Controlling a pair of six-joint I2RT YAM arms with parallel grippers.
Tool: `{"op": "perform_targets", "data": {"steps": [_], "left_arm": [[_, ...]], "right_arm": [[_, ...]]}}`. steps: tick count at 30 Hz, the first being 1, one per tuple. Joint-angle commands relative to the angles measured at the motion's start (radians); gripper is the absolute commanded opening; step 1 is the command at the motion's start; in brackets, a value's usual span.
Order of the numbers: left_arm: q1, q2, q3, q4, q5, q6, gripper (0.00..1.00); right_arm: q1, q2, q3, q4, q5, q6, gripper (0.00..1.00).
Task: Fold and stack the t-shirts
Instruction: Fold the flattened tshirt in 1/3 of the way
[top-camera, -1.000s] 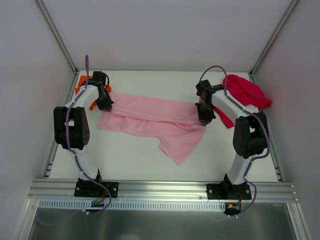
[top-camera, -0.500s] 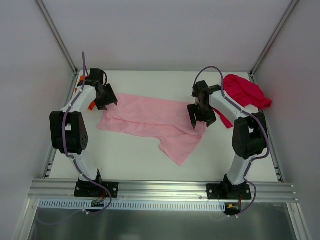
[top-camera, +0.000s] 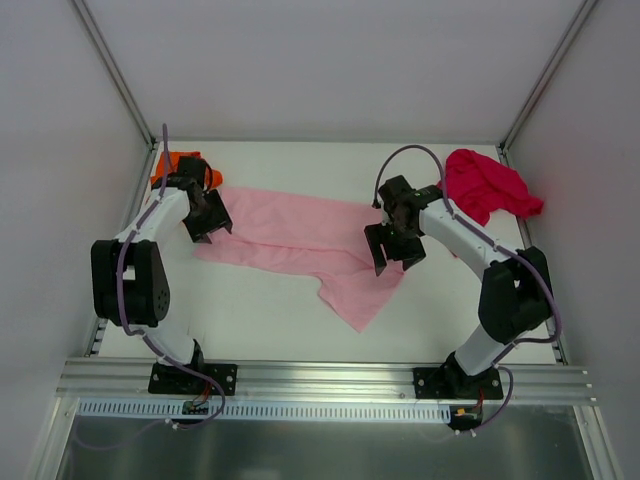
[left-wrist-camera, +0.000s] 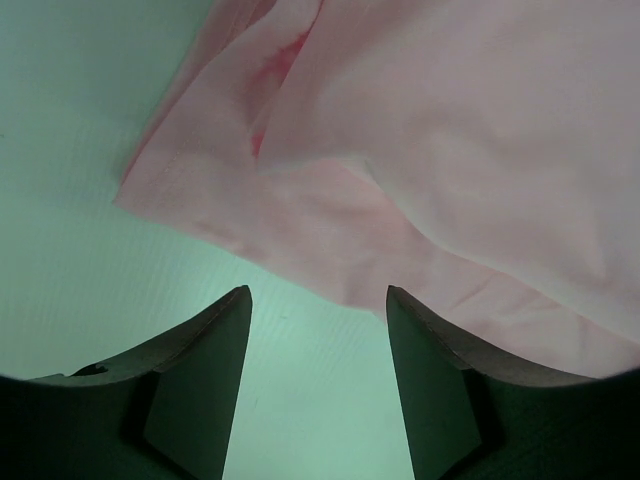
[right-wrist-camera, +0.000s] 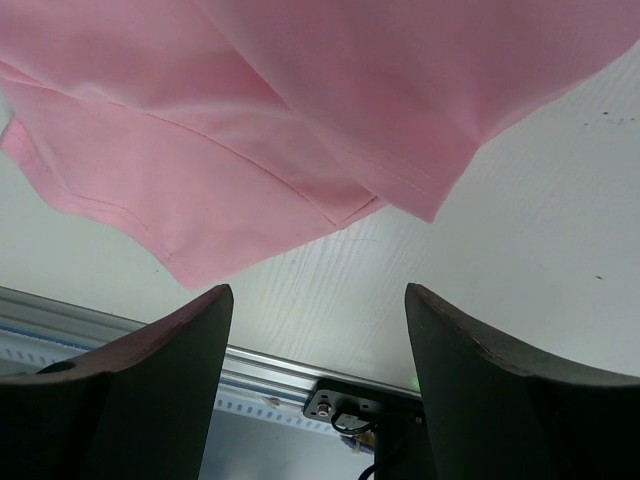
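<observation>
Pink t-shirt (top-camera: 300, 232): lying rumpled across the middle of the table (top-camera: 240, 310), one flap trailing toward the near edge, looking only roughly doubled over.
Right gripper (top-camera: 398, 256): hovering over its right end, jaws standing wide, holding nothing.
Left gripper (top-camera: 212, 226): hanging over its left end, jaws gaping, holding nothing.
Orange t-shirt (top-camera: 178, 163): sitting bunched in the far left corner, unfolded.
Red t-shirt (top-camera: 490, 185): lying crumpled in the far right corner, unfolded.
Progress: seemingly early; nothing is sitting stacked, and the pink one is only partly folded, the other two awaiting folding.
</observation>
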Motion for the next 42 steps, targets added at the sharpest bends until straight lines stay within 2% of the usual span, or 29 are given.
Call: {"op": "perform_targets", "data": {"steps": [1, 8, 18, 25, 42], "left_arm": [[0.012, 0.054, -0.009, 0.002, -0.002, -0.020, 0.57], [0.012, 0.123, 0.048, 0.024, -0.045, -0.002, 0.56], [0.010, 0.132, 0.088, 0.054, -0.087, -0.003, 0.55], [0.010, 0.175, 0.114, 0.051, -0.110, 0.003, 0.56], [0.010, 0.232, 0.111, 0.102, -0.121, 0.001, 0.54]], "right_arm": [[0.002, -0.003, 0.013, 0.006, -0.003, 0.012, 0.74], [0.000, 0.011, 0.092, -0.014, 0.017, -0.012, 0.74], [0.002, -0.003, 0.055, -0.004, 0.026, -0.038, 0.73], [-0.001, 0.002, 0.009, 0.051, 0.107, -0.024, 0.73], [-0.041, 0.180, 0.030, 0.103, 0.100, 0.028, 0.72]]}}
